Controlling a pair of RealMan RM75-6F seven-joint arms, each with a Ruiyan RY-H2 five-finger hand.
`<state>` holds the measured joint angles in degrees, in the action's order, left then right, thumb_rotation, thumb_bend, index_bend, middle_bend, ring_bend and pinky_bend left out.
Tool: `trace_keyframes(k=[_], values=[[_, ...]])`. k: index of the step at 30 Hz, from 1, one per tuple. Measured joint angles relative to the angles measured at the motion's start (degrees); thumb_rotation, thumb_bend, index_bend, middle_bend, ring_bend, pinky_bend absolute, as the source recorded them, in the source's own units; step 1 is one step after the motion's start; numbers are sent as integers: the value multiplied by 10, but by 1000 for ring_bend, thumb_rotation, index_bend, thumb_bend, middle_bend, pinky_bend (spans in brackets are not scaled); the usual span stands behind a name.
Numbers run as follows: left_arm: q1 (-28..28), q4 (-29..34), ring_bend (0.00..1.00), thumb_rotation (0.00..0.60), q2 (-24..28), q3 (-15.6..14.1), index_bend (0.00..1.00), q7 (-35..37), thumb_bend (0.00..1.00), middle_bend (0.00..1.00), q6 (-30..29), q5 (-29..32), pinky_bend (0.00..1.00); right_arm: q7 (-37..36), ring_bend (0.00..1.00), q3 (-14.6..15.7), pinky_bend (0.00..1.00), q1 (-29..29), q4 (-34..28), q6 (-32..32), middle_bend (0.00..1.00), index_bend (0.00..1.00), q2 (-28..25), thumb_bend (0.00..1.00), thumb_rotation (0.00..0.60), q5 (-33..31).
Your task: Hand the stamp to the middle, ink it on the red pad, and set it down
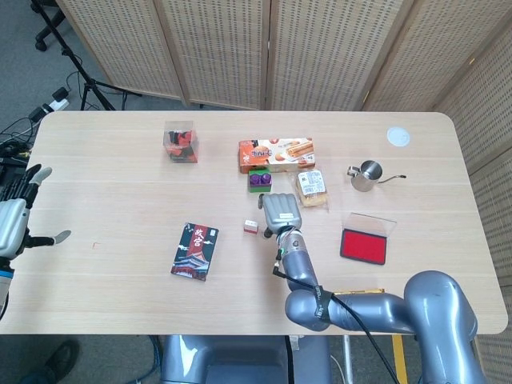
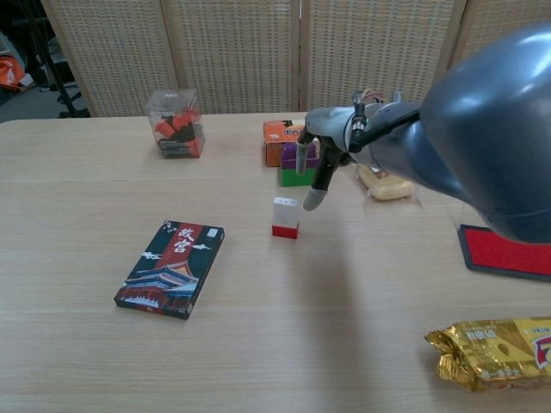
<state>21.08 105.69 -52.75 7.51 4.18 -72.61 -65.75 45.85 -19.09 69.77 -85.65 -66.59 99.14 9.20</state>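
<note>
The stamp (image 1: pixel 251 226) (image 2: pixel 285 217) is a small white block with a red base, standing upright near the table's middle. My right hand (image 1: pixel 279 213) (image 2: pixel 319 163) hovers just right of it with fingers apart and pointing down, holding nothing; a fingertip (image 2: pixel 313 202) hangs close beside the stamp's top. The red ink pad (image 1: pixel 363 246) (image 2: pixel 506 251) lies open on the right, its clear lid raised behind it. My left hand (image 1: pixel 16 220) stays open at the far left table edge, seen only in the head view.
A dark card box (image 1: pixel 194 251) lies left of the stamp. Behind it sit a purple-green block (image 1: pixel 258 180), a snack box (image 1: pixel 274 154), a wrapped bun (image 1: pixel 311 189) and a clear box of red pieces (image 1: pixel 181 142). A steel pitcher (image 1: pixel 367 176) and gold packet (image 2: pixel 491 351) are on the right.
</note>
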Motion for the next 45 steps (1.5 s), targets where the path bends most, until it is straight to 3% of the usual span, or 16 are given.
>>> trace_keyframes(k=[11,45], values=[[-4,-1,0,600,5,7,0,12,0,0,15,-1,0,-2,1000,-31,1000,2,57,-12,959,404,61,311,600,-13],[-14,-3,0,600,15,24,0,25,1,0,38,3,0,28,1000,-73,1000,-4,133,2,960,444,138,388,600,7]])
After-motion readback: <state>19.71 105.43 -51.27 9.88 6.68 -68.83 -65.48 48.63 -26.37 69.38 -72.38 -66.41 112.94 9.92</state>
